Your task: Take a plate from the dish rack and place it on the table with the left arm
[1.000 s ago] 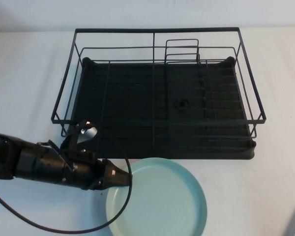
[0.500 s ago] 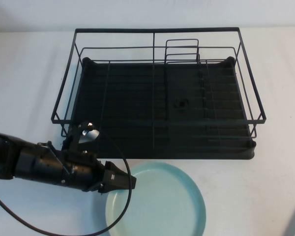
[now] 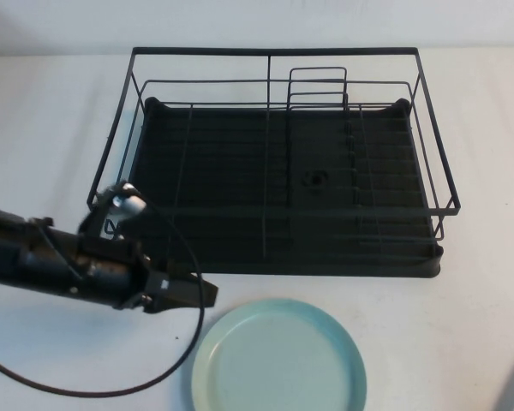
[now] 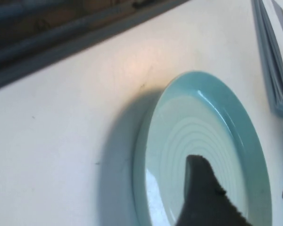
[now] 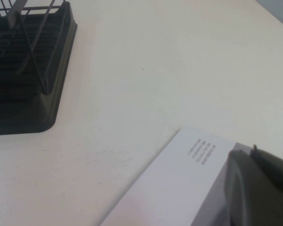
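Plate [image 3: 278,358] flat on white table [image 3: 43,111], L gripper [image 3: 207,293] beside

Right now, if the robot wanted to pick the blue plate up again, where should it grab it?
Probably the plate's raised rim on its left edge, nearest the left gripper. It lies flat on the table, so only the rim offers a pinch. The right gripper is out of view.

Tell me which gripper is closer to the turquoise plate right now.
Left. The left gripper hovers just beyond the plate's left rim; the right gripper is outside the high view, off to the right.
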Robot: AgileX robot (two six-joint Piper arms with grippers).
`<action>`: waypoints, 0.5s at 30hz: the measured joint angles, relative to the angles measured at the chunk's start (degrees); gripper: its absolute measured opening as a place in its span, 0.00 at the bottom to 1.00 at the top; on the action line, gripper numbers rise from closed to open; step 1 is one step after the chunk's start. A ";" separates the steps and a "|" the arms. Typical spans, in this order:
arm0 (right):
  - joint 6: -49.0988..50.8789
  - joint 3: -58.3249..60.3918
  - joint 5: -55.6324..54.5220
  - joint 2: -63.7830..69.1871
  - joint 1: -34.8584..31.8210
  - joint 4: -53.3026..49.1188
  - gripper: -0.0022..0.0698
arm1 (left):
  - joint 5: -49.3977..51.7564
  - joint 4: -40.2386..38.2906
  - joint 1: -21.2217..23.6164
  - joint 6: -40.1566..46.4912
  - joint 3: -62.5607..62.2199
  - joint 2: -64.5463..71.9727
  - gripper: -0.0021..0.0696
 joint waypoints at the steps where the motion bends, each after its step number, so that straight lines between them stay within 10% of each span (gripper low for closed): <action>1: 0.00 0.00 0.00 0.00 0.00 0.00 0.00 | -0.16 1.01 0.76 -0.31 -0.11 -1.39 0.48; 10: 0.00 0.00 0.00 0.00 0.00 0.00 0.00 | -1.06 8.58 2.96 -1.42 -0.21 -16.09 0.09; 15: 0.00 0.00 0.00 0.00 0.00 0.00 0.00 | -8.12 15.40 2.96 -6.60 -0.21 -27.93 0.04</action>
